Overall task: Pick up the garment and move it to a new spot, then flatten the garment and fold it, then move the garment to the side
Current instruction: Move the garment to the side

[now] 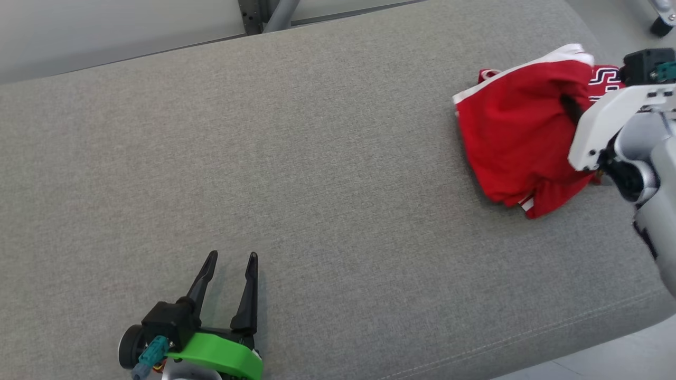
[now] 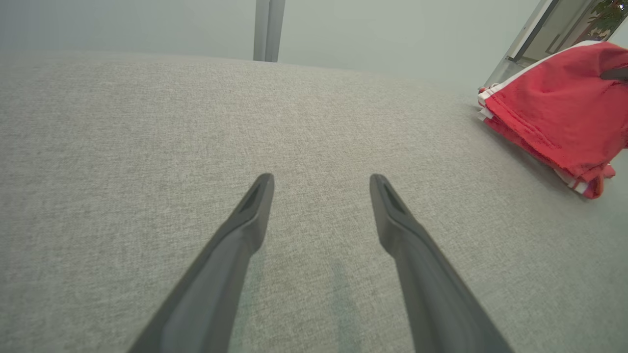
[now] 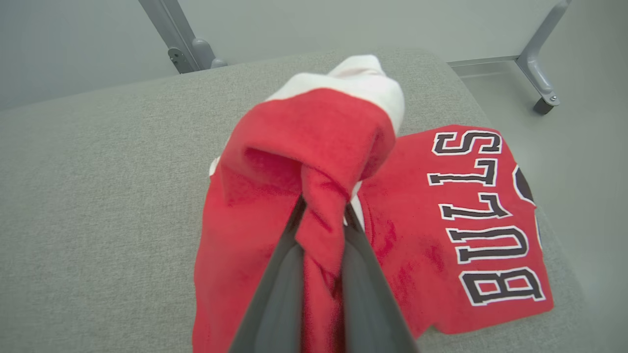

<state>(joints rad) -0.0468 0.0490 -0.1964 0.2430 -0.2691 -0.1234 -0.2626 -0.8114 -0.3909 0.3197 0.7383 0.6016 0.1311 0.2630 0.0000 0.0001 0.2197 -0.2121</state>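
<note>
Over at the table's (image 1: 317,158) far right end, the red garment (image 1: 507,142) lies folded, with the right tool (image 1: 571,112) dug into it. The left tool (image 1: 232,257) sits near the table's front edge.

From the left wrist, its fingers (image 2: 245,220) stand spread over bare table.

From the right wrist, the fingers (image 3: 279,284) pinch a raised red fold.

I'd judge the folding is already done; only the setting aside is still under way.

The garment (image 1: 512,142) lies on the table (image 1: 317,158) by its far right corner; the left end effector (image 1: 233,254) is over the near edge, well to its left
</note>
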